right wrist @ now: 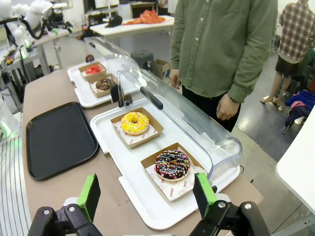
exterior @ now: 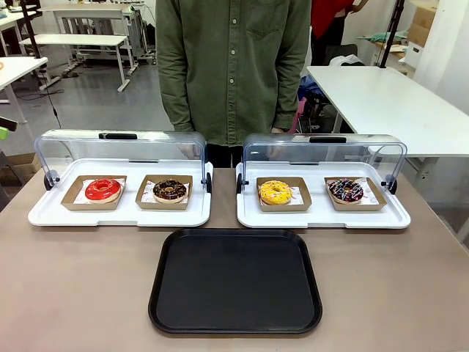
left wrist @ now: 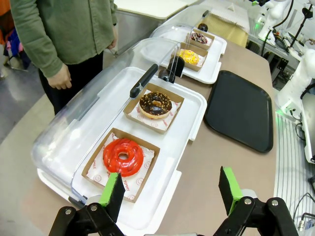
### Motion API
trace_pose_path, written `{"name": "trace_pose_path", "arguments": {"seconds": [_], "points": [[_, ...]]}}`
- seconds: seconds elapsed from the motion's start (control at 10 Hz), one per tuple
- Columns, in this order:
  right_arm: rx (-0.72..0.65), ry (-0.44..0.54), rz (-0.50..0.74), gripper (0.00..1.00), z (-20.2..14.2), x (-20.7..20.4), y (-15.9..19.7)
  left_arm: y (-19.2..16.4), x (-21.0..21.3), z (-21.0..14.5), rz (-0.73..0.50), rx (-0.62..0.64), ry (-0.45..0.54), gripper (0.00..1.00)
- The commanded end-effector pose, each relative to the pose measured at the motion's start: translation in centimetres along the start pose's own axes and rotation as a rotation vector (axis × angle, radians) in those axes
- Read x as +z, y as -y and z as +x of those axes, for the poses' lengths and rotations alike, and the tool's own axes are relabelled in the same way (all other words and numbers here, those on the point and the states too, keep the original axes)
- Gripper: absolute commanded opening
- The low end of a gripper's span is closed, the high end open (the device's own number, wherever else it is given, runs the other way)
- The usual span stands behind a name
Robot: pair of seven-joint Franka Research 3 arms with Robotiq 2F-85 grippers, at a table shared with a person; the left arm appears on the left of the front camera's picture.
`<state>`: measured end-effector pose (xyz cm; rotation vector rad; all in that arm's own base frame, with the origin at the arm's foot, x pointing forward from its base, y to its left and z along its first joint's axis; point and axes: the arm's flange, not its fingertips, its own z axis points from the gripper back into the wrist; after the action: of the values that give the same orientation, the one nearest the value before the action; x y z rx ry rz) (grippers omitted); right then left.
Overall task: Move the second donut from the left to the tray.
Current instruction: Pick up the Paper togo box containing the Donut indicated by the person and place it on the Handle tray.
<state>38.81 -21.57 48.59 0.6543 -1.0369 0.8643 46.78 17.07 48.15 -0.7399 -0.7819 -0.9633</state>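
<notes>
Brown tabletop, workshop behind; person in a green shirt [exterior: 233, 66] stands at the far side. Round chocolate-iced donut with pale sprinkles [exterior: 170, 190] sits in a shallow square brown cardboard holder [exterior: 165, 206] on the left white tray [exterior: 121, 214], clear domed lid raised, beside a red-glazed donut [exterior: 102, 189]. Large flat black plastic tray [exterior: 234, 282] lies bare on the near side. Left gripper [left wrist: 171, 189] and right gripper [right wrist: 146, 194] are both spread wide and empty. Judgement: light and soft, and the icing smears. Pinch the holder's stiffer side wall, keeping it level.
</notes>
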Motion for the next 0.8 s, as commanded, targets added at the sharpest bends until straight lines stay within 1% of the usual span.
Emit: {"name": "trace_pose_path", "arguments": {"seconds": [0.0,0.7], "points": [[0.004,0.005,0.002,1.0,0.16,-0.02,-0.04,0.05,0.05,0.17,0.0,0.001,-0.006,1.0],[0.004,0.005,0.002,1.0,0.16,-0.02,-0.04,0.05,0.05,0.17,0.0,0.001,-0.006,1.0]]}}
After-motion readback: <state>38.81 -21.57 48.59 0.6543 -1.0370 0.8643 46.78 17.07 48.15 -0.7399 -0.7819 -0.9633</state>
